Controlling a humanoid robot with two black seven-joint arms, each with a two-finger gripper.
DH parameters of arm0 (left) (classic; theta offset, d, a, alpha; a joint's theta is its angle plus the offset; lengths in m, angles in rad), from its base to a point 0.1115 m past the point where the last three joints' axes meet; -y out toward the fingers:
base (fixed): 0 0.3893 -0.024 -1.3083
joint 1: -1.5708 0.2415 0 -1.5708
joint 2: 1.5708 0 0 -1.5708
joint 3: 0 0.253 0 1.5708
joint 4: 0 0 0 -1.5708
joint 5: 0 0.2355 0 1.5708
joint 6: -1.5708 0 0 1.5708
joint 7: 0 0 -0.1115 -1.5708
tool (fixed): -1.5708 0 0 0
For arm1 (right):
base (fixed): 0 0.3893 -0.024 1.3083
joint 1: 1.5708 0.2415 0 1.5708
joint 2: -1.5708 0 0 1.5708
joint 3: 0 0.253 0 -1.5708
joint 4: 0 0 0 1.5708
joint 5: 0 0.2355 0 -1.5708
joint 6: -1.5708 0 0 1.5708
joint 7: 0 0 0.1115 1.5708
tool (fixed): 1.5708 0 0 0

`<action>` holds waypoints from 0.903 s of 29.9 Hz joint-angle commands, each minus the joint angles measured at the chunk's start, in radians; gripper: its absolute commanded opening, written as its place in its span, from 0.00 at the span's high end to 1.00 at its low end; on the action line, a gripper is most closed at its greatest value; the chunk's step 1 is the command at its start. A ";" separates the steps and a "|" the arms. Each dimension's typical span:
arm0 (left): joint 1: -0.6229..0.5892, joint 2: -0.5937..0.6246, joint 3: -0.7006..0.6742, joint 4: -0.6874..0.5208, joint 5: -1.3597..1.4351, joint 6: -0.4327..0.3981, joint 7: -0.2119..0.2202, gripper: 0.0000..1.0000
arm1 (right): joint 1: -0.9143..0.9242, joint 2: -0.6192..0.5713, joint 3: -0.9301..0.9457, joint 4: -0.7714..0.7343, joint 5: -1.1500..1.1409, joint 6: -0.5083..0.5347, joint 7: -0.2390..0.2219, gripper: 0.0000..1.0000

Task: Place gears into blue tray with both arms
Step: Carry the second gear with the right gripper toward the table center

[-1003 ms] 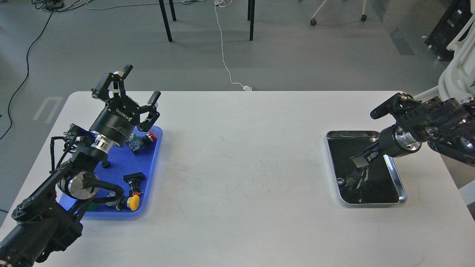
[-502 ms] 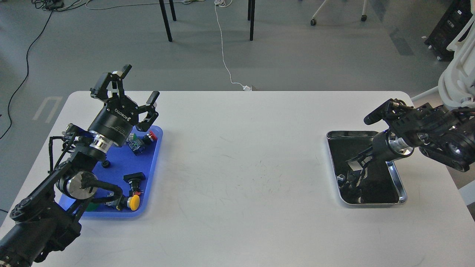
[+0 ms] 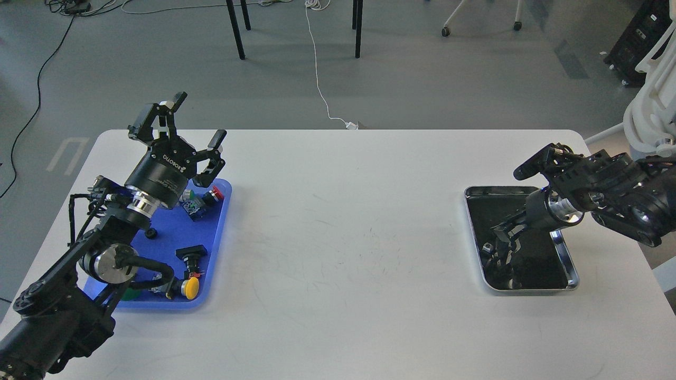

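Note:
The blue tray (image 3: 170,228) lies at the table's left side. On its bare floor sits one small black gear (image 3: 151,233), just beside my left arm. My left gripper (image 3: 182,131) hovers above the tray's far end, fingers spread wide and open, holding nothing. At the right, my right gripper (image 3: 499,241) reaches down into the silver tray (image 3: 572,279). Its dark fingers blend into the tray's black bottom, so their state is unclear. Small dark pieces near the fingertips cannot be told apart.
Push-button switches lie in the blue tray: a red one (image 3: 213,195), a black one (image 3: 191,254), a yellow one (image 3: 189,287) and a green one (image 3: 129,293). The white table (image 3: 348,237) stretches between the two trays. Chair legs and cables stand on the floor beyond.
My right gripper has slid left and lower into the silver tray. The left arm has barely shifted.

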 commanded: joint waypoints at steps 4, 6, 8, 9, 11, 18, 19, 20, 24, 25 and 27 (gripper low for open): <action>0.000 0.003 0.000 0.000 0.000 -0.001 0.000 0.02 | -0.008 -0.001 0.000 0.000 -0.001 0.000 -0.001 0.82; 0.000 0.005 0.000 0.000 0.000 -0.001 0.000 0.02 | -0.008 -0.004 0.000 0.001 -0.001 0.000 -0.001 0.82; 0.000 0.005 0.000 0.000 0.000 -0.003 0.000 0.02 | -0.008 -0.007 0.005 0.001 0.002 0.000 -0.001 0.82; 0.000 0.005 0.000 0.000 0.000 -0.003 0.000 0.02 | -0.008 -0.009 0.007 0.005 0.008 0.000 -0.001 0.82; -0.002 0.005 0.000 0.000 0.000 -0.001 0.000 0.02 | 0.000 -0.015 0.008 0.015 0.027 0.000 -0.001 0.82; -0.002 0.012 0.000 0.000 0.000 -0.006 0.000 0.02 | 0.134 -0.067 0.017 0.142 0.115 0.000 -0.001 0.82; -0.002 0.012 0.000 0.000 0.000 -0.006 0.000 0.02 | 0.168 -0.075 0.017 0.168 0.143 0.002 -0.001 0.82; -0.002 0.015 0.000 0.000 0.000 -0.006 0.000 0.02 | 0.196 -0.079 0.017 0.187 0.166 0.003 -0.001 0.82; -0.002 0.015 0.000 0.000 0.000 -0.006 0.000 0.02 | 0.267 -0.058 0.017 0.215 0.199 0.003 -0.001 0.82; -0.002 0.015 0.000 0.000 0.000 -0.006 0.000 0.02 | 0.271 -0.035 0.017 0.215 0.200 0.000 -0.001 0.82; -0.002 0.017 0.000 0.000 0.000 -0.006 0.000 0.02 | 0.271 0.025 0.017 0.212 0.215 -0.009 -0.001 0.82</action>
